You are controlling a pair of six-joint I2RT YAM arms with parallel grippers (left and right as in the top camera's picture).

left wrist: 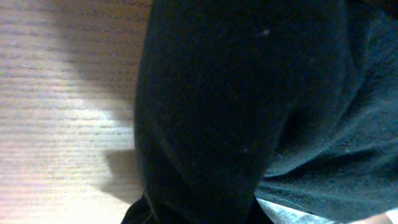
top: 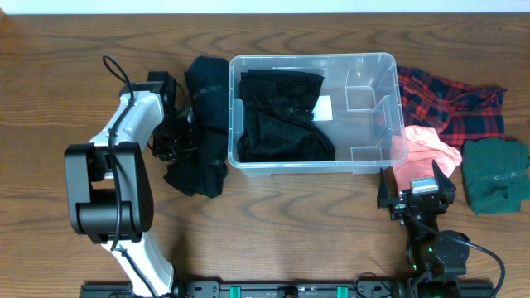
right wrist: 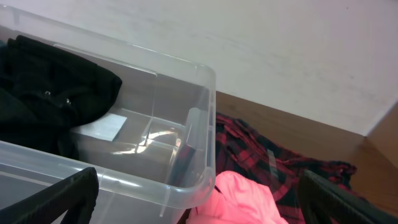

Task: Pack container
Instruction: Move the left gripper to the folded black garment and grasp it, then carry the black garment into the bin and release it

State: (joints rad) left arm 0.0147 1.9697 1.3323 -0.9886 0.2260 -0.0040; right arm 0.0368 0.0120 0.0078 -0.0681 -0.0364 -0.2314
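While my left gripper [top: 180, 136] pinches the soft black cloth [left wrist: 236, 112], my right gripper [right wrist: 199, 200] gapes near the clear round-cornered container [top: 315, 57]

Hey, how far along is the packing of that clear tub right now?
Done: one black garment lies inside the container. In hand: the left gripper is down on a second black garment beside it; gripping it. Left: plaid shirt, pink cloth, green garment outside; right gripper open, empty.
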